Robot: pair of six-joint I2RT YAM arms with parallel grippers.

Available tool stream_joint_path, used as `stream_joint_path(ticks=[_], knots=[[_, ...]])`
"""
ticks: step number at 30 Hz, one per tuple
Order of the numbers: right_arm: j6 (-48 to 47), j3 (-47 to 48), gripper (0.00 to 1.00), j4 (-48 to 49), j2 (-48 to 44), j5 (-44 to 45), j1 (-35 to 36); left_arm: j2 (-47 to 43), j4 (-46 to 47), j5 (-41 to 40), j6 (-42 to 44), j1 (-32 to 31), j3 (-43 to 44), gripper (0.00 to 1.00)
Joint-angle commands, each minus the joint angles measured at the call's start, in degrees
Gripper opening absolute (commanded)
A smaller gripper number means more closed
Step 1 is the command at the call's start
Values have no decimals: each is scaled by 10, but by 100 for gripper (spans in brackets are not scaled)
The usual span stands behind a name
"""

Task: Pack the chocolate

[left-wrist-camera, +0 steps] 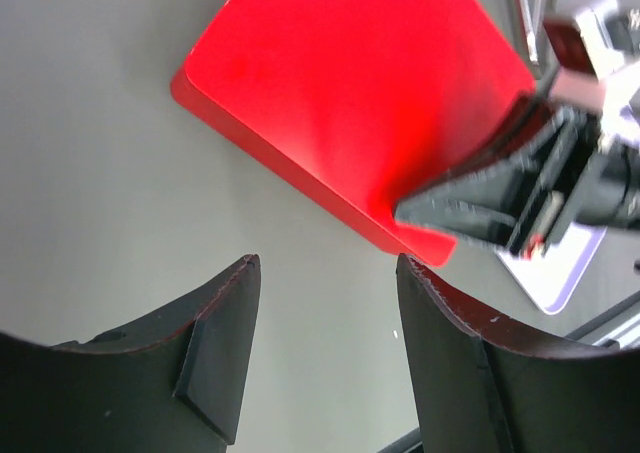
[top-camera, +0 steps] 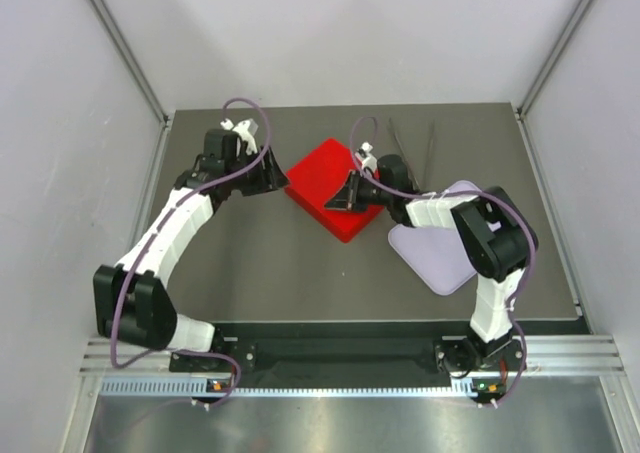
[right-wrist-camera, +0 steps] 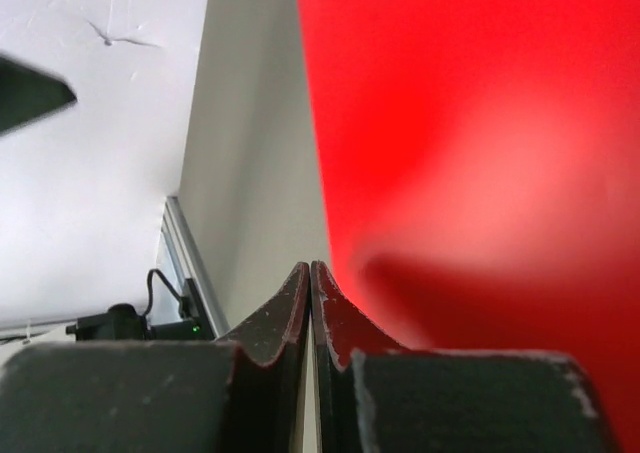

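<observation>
A red box (top-camera: 330,178) with its flat lid down lies on the grey table, turned like a diamond. No chocolate shows in any view. My left gripper (top-camera: 275,178) sits just left of the box, well above the table, open with nothing between its fingers (left-wrist-camera: 328,263). The box's near corner (left-wrist-camera: 420,241) lies just ahead of it. My right gripper (top-camera: 335,201) is over the box's near right side, its tips just above the red lid (right-wrist-camera: 470,123). Its jaws are pressed together with nothing between them (right-wrist-camera: 310,266). The left wrist view also shows it (left-wrist-camera: 480,208).
A pale lilac board (top-camera: 445,248) lies right of the box, under the right arm. Metal tongs (top-camera: 410,148) lie at the back, behind the box. White walls close in the table on three sides.
</observation>
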Motion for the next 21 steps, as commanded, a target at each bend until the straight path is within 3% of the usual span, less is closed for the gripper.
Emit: stream_joint_path(ticks=[1,8,14,21], knots=[[-42,94,2,-40,-19,-3,-4,-67,-11,-7,20,-6,-38,62],[-1,229,5,-34,121,-16,-36,-143,-1,-31,31,-7,-100,62],[-17,377,5,-143,257,-37,-42,-184,1,-46,41,-21,-144,62],[-47,392,6,-201,164,-37,-80,-211,-9,-70,56,-40,-146,63]])
